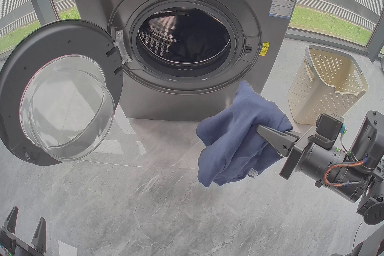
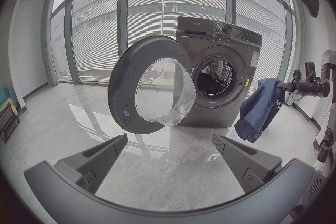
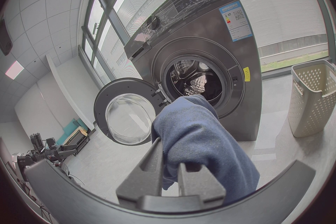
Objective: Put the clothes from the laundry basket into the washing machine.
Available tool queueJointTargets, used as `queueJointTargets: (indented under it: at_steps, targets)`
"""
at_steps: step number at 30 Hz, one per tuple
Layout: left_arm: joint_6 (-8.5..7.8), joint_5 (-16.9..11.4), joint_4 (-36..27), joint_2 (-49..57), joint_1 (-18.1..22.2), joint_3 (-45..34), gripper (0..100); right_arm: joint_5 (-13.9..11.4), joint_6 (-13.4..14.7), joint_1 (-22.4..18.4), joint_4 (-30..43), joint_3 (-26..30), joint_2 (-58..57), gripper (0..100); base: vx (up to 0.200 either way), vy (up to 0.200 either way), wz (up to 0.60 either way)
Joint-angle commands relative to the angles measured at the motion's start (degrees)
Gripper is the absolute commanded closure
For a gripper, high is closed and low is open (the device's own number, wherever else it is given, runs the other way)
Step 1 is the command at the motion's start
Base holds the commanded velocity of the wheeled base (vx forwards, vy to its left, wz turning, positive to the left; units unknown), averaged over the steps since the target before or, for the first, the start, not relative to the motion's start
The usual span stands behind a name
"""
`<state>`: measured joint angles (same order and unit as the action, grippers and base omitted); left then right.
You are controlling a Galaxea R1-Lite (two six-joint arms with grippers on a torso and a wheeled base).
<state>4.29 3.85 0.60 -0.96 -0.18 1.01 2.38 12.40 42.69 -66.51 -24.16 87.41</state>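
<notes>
right claw (image 1: pixel 262 131) clamped on blue garment (image 1: pixel 232 137), cloth hanging clear of floor (image 1: pixel 140 197), just short of washing machine (image 1: pixel 256 13). drum mouth (image 1: pixel 184 41) lies ahead, up and leftward of it; door (image 1: pixel 60 93) swung wide left. left claw (image 1: pixel 25 225) spread open, low, well apart; right claw the nearer.

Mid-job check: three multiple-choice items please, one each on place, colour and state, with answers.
1. The laundry basket stands: A) right of the washing machine B) in the drum C) on top of it
2. The garment in the right gripper is: A) red B) blue C) white
3. The machine's door is: A) shut B) open C) taken off
Answers: 1 A, it sits on the floor at the machine's right; 2 B, the hanging garment is blue; 3 B, it is swung aside on its hinge.
</notes>
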Motion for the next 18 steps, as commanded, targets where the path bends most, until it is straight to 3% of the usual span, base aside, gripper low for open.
queueJointTargets:
  at_steps: [1, 8, 18]
  targets:
    - [0.02, 0.0, 0.0, 1.0, 0.0, -0.6, 0, 0.0, 0.0, 0.1, 0.0, 0.0, 0.2, 100, 0.0, 0.2, 0.0]
    - [0.02, 0.0, 0.0, 1.0, 0.0, -0.6, 0, 0.0, 0.0, 0.1, 0.0, 0.0, 0.1, 100, 0.0, 0.2, 0.0]
    - [0.02, 0.0, 0.0, 1.0, 0.0, -0.6, 0, 0.0, 0.0, 0.1, 0.0, 0.0, 0.1, 100, 0.0, 0.0, 0.0]
